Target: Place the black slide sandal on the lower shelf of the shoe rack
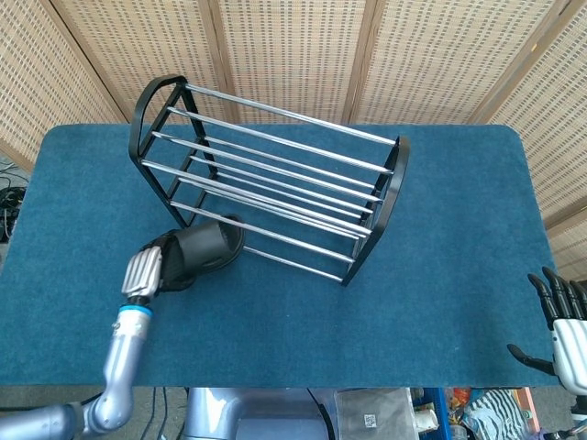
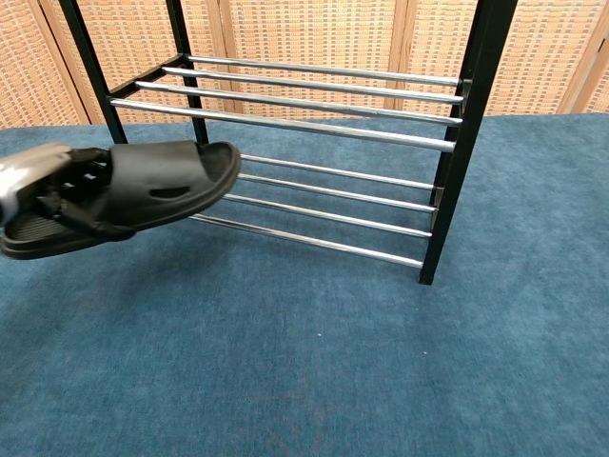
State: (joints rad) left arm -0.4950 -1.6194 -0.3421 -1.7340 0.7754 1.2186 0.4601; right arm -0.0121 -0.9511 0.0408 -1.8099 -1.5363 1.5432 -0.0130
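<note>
One black rubber slide sandal (image 2: 133, 190) is up in the air, off the blue carpeted tabletop (image 1: 440, 275), by the left end of the black shoe rack with shiny metal bars (image 1: 275, 174). Its toe points at the lower shelf. Both shelves hold nothing. The left hand (image 1: 147, 271) grips its heel. The right hand (image 1: 561, 323), at the tabletop's right front corner, holds nothing, fingers apart.

Silver-backed left robot hand (image 1: 145, 272), blue wrist ring, grey arm; black-fingered right robot hand (image 1: 559, 316).

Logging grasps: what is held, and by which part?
The left robot hand grips the black sandal at its heel end; the right robot hand holds nothing.
</note>
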